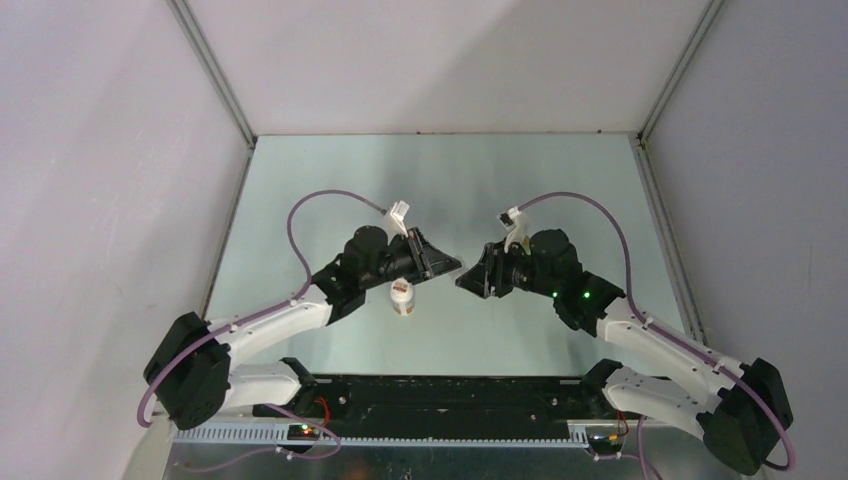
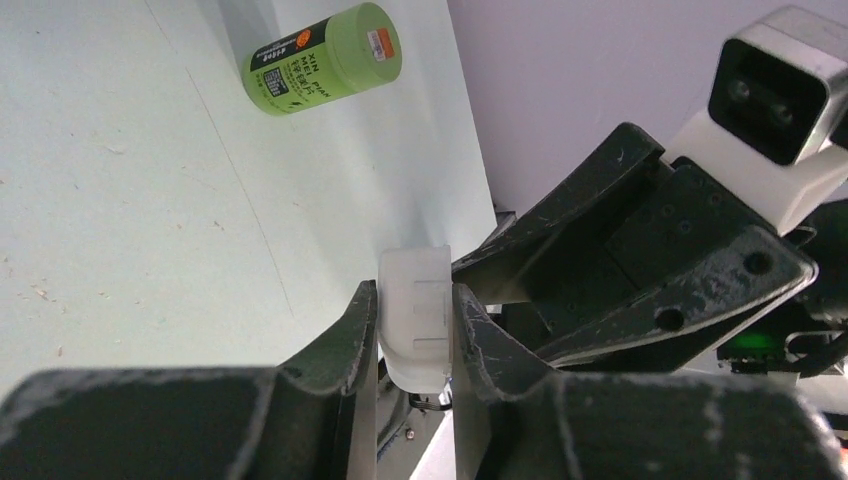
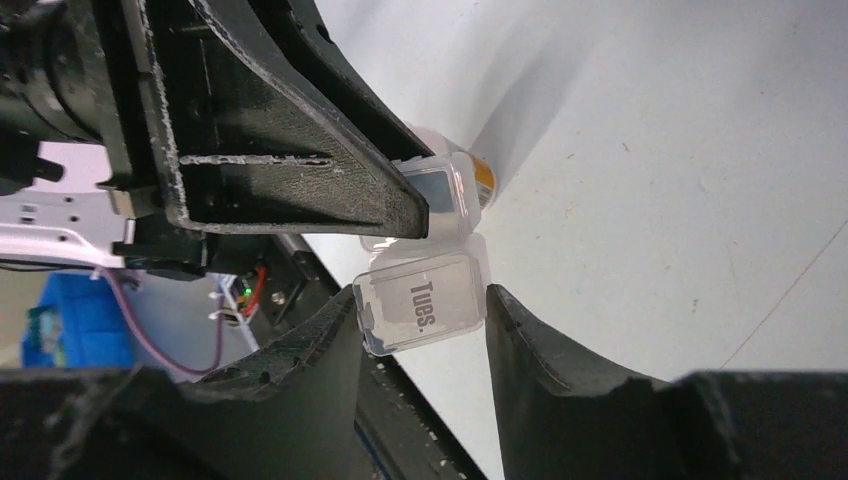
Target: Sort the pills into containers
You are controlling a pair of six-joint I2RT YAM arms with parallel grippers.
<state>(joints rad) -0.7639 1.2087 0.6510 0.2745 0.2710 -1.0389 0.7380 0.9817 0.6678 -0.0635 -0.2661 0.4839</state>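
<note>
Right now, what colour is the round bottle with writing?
Bright green, with a black label. The round green plastic bottle shows best in the left wrist view.

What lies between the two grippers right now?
The translucent pill box, spanning the gap: left gripper pinches one end, right gripper is opening around the "Tues." end. Both wrist views show it.

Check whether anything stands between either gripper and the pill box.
Nothing visible does. The left gripper is clamped on one end of the pill box, and the right gripper is opening around the compartment marked Tues. The box is held above the table between the two.
</note>
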